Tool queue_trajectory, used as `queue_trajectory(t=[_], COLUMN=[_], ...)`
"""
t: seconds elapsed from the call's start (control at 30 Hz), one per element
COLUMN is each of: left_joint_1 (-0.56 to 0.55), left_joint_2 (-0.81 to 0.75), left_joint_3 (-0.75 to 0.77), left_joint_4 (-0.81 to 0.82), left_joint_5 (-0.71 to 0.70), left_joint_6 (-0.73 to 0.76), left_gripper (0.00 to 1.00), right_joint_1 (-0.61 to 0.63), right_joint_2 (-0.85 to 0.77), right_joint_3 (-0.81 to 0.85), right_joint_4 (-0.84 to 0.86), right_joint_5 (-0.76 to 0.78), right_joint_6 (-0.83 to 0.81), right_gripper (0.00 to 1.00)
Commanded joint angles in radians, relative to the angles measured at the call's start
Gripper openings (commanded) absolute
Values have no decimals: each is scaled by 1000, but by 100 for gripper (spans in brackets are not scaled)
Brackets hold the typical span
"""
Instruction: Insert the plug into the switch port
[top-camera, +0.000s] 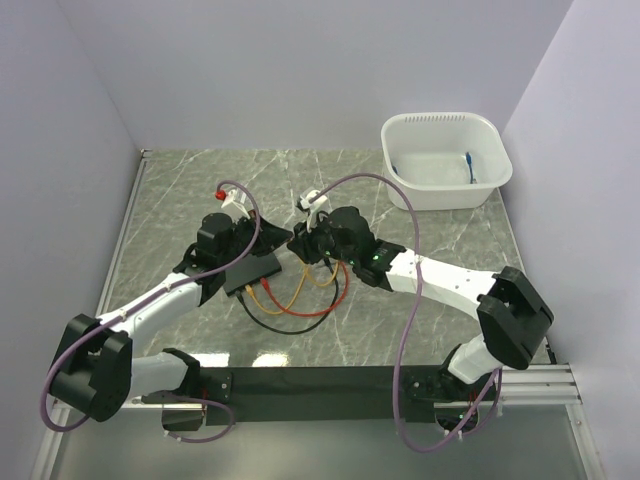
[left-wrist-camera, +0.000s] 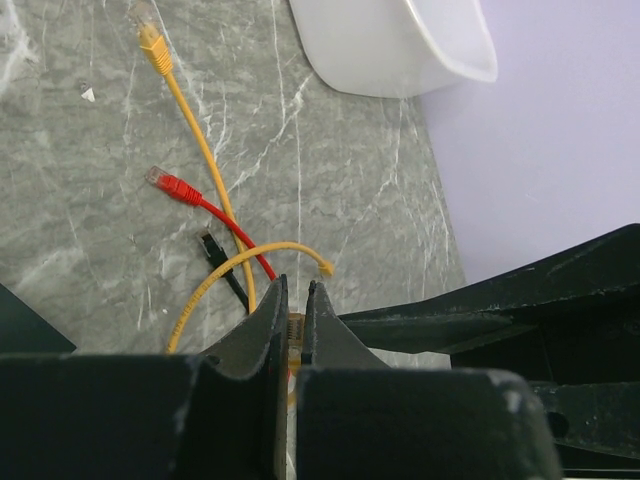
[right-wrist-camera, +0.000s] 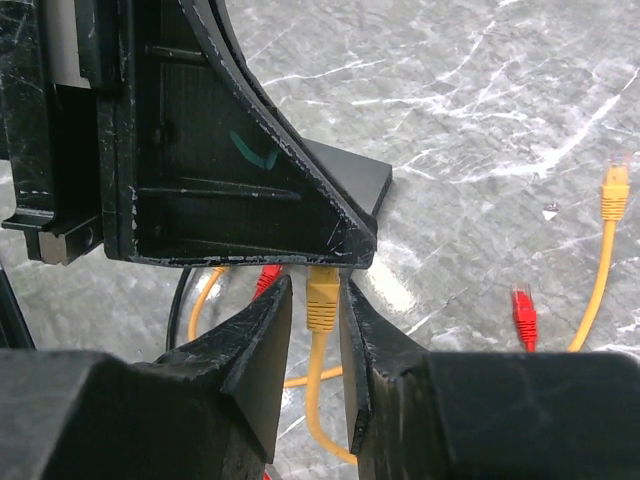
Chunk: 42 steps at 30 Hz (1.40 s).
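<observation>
The right gripper (right-wrist-camera: 314, 290) is closing its jaws on the yellow plug (right-wrist-camera: 322, 297), with one finger on each side. The plug points away from the wrist, and its cable trails back between the fingers. The plug tip sits just beside the tip of a left-arm finger, with a corner of the switch (right-wrist-camera: 352, 178) behind it.

The switch lies flat on the marble table (top-camera: 180, 190) near the centre, to the left of the right gripper (its port side is visible in the top view, with cables plugged in).

The left gripper (left-wrist-camera: 295, 300) is over the switch with its jaws pressed together. Whether they nip anything cannot be told.

A red plug (left-wrist-camera: 165, 184), a black plug (left-wrist-camera: 208, 243) and a spare yellow connector (left-wrist-camera: 150, 40) lie loose on the table. The white tub (top-camera: 445, 160) stands at the far right.
</observation>
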Motion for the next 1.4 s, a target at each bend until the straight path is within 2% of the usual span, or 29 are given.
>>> queue_trajectory(t=[0.0,1.07,1.17,1.37], left_joint_1=[-1,1,-1,-1], left_joint_2=[7,-19,-22,-28], left_joint_3=[35,26,23,26], left_joint_4=[28,22,21,16], left_joint_5=[3,-12,-14,-20], left_joint_6=[15,18,16,19], left_gripper=[0,0,0,0], right_joint_1=[4,-3,-6,-6], right_joint_2=[8,31,31,23], right_joint_3=[50,50,50,42], right_joint_4=[16,13,9,7], right_joint_5=[20,38,37,40], right_joint_6=[-5,26,26,24], right_gripper=[33,24,28,29])
